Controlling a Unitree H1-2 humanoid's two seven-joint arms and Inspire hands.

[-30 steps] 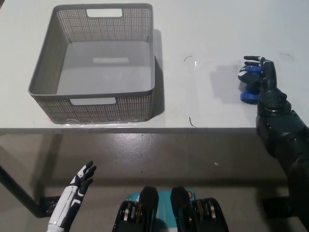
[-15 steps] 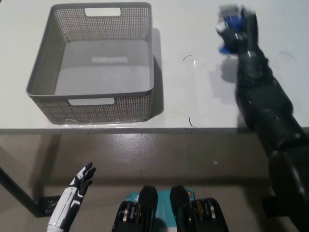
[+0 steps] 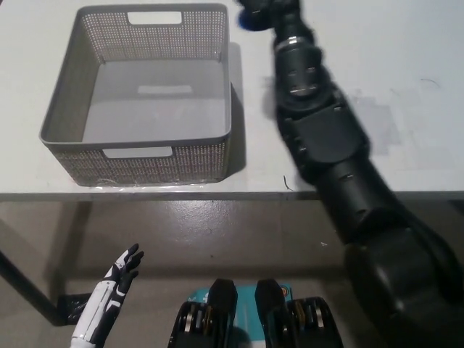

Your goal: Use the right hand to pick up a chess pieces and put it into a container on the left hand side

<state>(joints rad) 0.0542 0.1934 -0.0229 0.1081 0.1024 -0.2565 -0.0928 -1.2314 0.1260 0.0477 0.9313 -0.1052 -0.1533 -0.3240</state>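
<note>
Up at 12 o'clock, the black right hand (image 3: pixel 268 9) is closed around the blue chess piece (image 3: pixel 251 20), just right of the gray basket (image 3: pixel 138 141). Down at 7 o'clock, the white left hand (image 3: pixel 116 279) rests with fingers spread and holds nothing.

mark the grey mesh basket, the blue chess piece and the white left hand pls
grey perforated plastic basket (image 3: pixel 138 151), head view, near wall
blue chess piece (image 3: pixel 250 21), head view, visible blue edge at the black right hand (image 3: pixel 270 9)
white left hand (image 3: pixel 119 274), head view, its middle

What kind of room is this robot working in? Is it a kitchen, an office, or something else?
Probably a lab or test room, though little shows. There is a plain white table holding only a grey mesh basket, with a bare concrete-looking floor below. Nothing homely is in view.
</note>
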